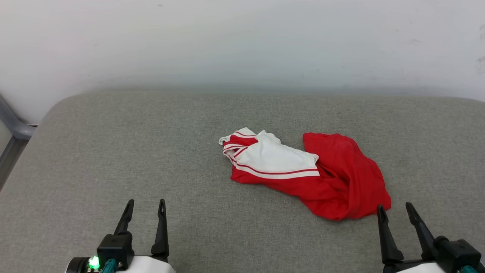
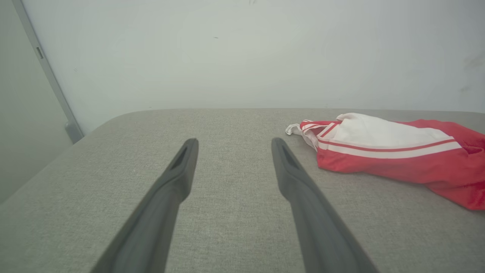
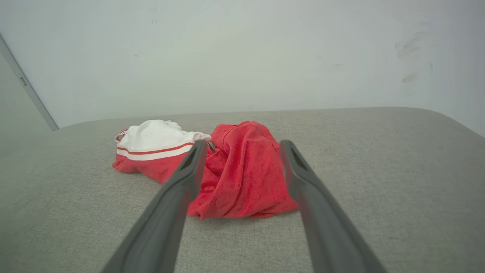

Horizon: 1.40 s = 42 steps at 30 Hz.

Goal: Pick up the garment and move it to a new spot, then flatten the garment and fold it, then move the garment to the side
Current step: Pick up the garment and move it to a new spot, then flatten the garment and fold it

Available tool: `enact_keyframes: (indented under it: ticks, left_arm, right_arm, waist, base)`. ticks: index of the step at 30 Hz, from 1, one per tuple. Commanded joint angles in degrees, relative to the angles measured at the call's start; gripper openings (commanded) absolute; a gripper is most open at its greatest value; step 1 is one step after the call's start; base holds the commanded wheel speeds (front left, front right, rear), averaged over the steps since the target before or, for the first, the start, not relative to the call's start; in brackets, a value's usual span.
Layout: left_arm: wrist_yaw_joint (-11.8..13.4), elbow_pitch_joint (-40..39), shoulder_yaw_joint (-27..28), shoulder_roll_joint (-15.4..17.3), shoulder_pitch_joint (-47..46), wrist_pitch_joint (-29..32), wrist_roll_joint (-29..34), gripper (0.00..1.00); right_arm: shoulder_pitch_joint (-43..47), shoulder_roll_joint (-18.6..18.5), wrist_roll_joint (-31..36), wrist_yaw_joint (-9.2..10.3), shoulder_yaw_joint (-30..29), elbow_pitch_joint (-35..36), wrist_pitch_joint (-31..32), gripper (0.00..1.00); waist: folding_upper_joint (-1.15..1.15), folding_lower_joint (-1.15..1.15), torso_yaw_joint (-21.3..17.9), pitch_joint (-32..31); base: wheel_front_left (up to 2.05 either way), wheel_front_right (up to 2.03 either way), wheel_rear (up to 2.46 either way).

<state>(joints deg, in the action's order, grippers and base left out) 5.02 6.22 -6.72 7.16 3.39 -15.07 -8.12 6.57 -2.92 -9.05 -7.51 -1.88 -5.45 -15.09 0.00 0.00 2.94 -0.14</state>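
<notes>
On the pad (image 1: 113, 151), right of ctr, garment (image 1: 310, 174) lies crumpled, my left gripper (image 1: 146, 201) & right gripper (image 1: 395, 205) both splayed, empty, short of it, so I reckon all's left: pickup, flatten, fold, shift.

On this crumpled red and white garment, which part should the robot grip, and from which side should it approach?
Probably the bunched red end of the garment, from the near side with the open right gripper. There the cloth rises in folds off the grey cushion, directly ahead of it, so it can straddle a ridge. The white part lies flatter and farther left.
</notes>
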Motion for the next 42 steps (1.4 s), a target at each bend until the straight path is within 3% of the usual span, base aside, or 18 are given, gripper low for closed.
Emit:
enact_keyframes:
  ticks: [1,13,30,36,42]
  left_arm:
    - [-0.4,0.1,0.5,-0.1,0.7,-0.1,0.5,1.00]
    - [-3.0,0.6,2.9,-1.7,0.7,-0.1,2.2,1.00]
    - [-4.7,1.2,4.5,-3.1,-0.5,-0.1,3.8,1.00]
    - [-5.3,0.8,4.5,-3.4,-1.8,-0.1,4.1,1.00]
    - [-5.7,0.4,4.1,-3.6,-4.1,-0.1,4.4,1.00]
  right_arm:
    - [0.5,0.1,-0.5,0.04,0.1,-0.1,-0.1,1.00]
    - [0.5,0.1,-1.0,0.04,0.2,0.0,-0.1,1.00]
    - [-3.7,-0.3,1.8,0.04,-1.0,2.3,-0.1,1.00]
    - [-11.9,-5.5,2.2,0.04,0.0,3.8,-0.1,1.00]
    - [-23.7,-14.0,-1.6,0.04,7.2,0.1,-0.1,1.00]
  waist:
    - [0.00,0.00,0.0,0.0]
    - [0.00,0.00,-0.2,0.1]
    - [0.00,0.00,0.8,0.4]
    - [0.00,0.00,1.8,1.7]
    - [0.00,0.00,3.1,4.6]
  base:
    - [0.00,0.00,0.00]
    - [0.00,0.00,0.00]
    - [0.00,0.00,0.00]
    - [0.00,0.00,0.00]
    - [0.00,0.00,0.00]
